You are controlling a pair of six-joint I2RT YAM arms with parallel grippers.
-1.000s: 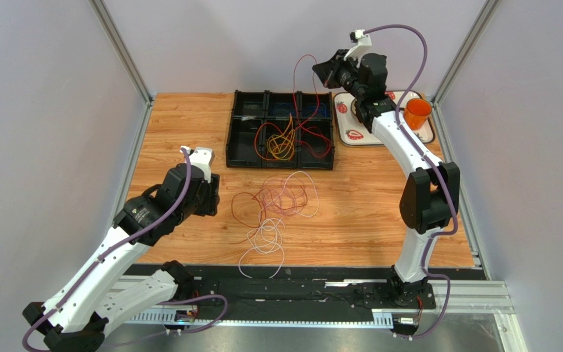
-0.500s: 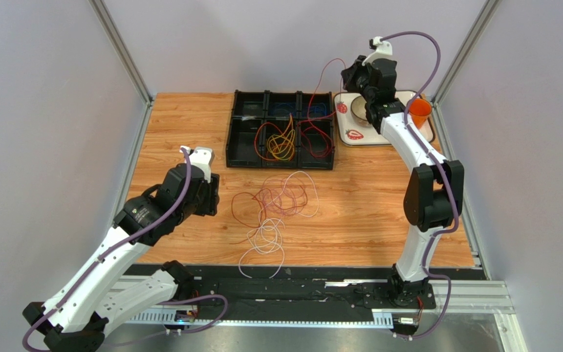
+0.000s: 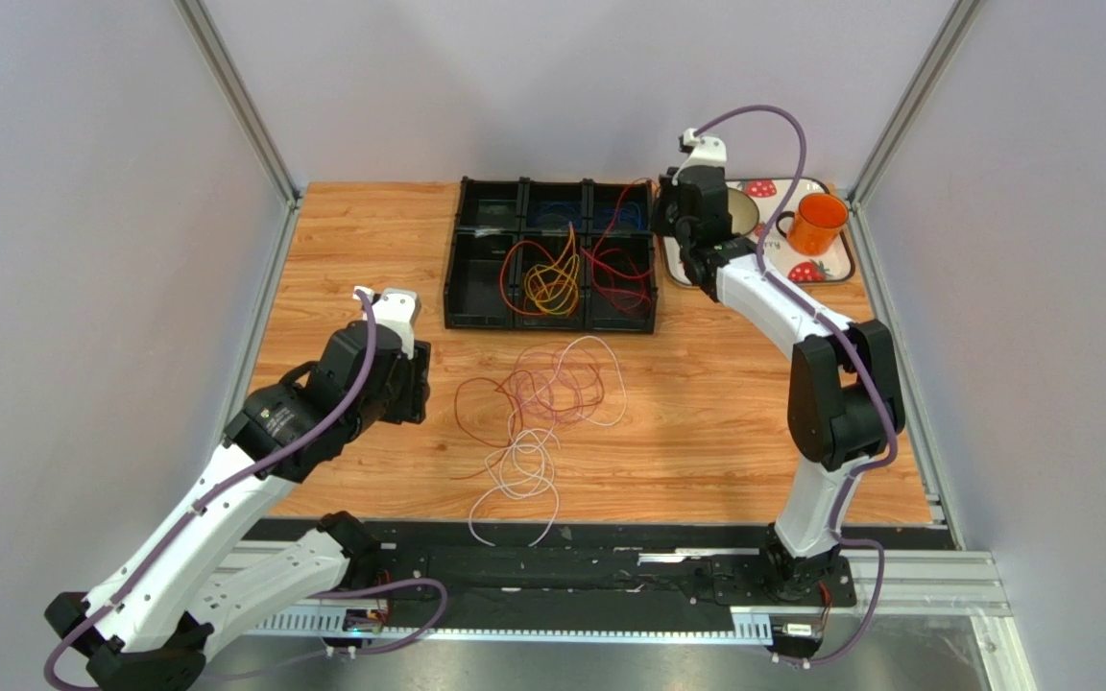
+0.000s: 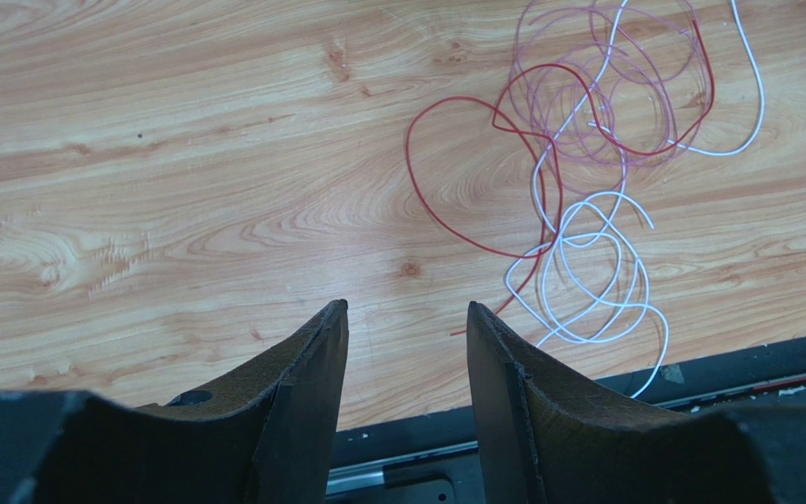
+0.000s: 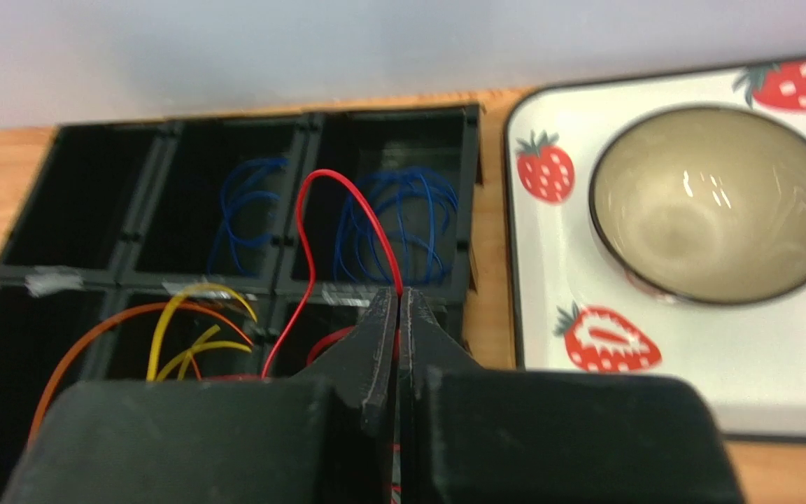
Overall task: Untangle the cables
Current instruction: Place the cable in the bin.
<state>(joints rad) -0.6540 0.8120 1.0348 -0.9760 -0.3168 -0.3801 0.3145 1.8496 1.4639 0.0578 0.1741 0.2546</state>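
The left arm and right arm are showing white shells, black joints, trailing purple cords and black wedge-shaped fingers.

On the table a tangle of cables lies just before a divided tray — more cables in its compartments. Right of that tray, a platter bears a bowl and a cup; the left gripper sits left of the tangle.

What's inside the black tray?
Blue cables in the far middle and far right compartments, orange and yellow cables near middle, red cables near right. Floors beneath the piles are covered.
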